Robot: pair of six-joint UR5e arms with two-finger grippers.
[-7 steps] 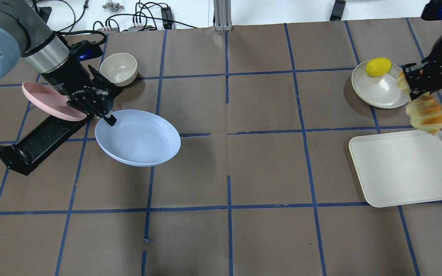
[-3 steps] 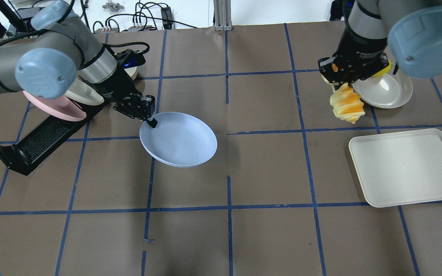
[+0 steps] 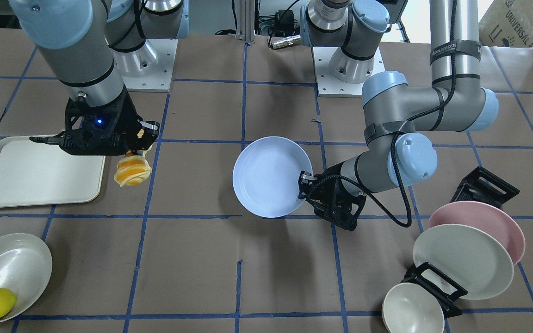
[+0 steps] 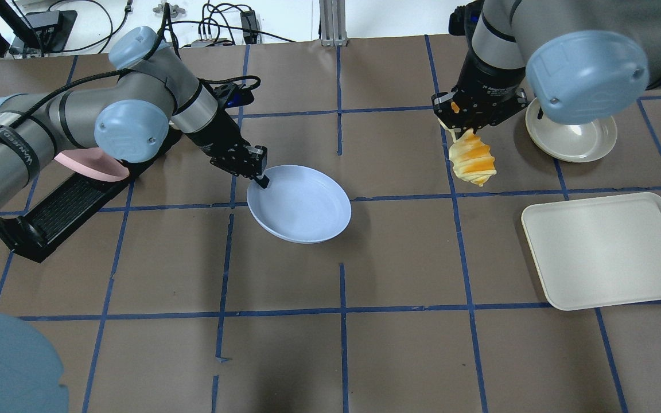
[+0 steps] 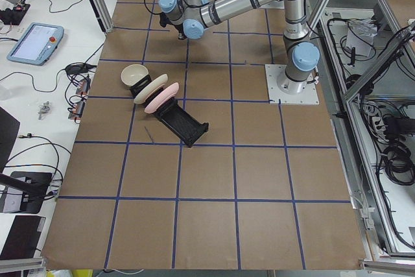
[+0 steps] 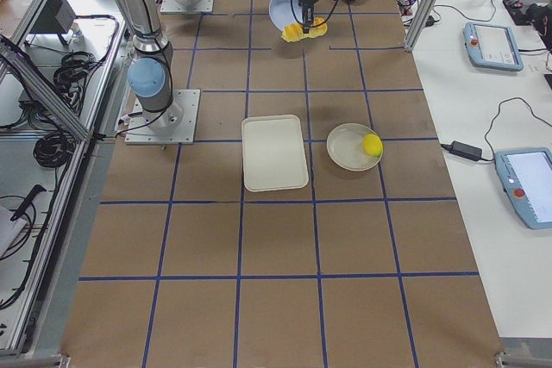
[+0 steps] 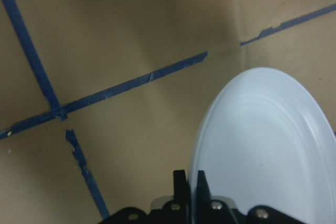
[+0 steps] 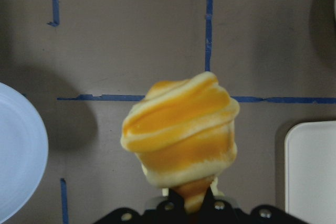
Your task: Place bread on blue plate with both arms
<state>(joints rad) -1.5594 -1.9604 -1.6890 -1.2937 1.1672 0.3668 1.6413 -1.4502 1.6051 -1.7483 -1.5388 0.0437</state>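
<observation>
Both arms have swung in from the bench's side edges. The left pincer (image 4: 260, 180) clamps the plate (image 4: 302, 206) rim and the right pincer (image 4: 460, 131) grips the dangling bread (image 4: 473, 163), so the drop nears.

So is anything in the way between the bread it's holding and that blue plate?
Nothing visible. The right gripper holds the bread, the left gripper pinches the blue plate by its rim, and between them lies only bare table with blue tape lines.
</observation>
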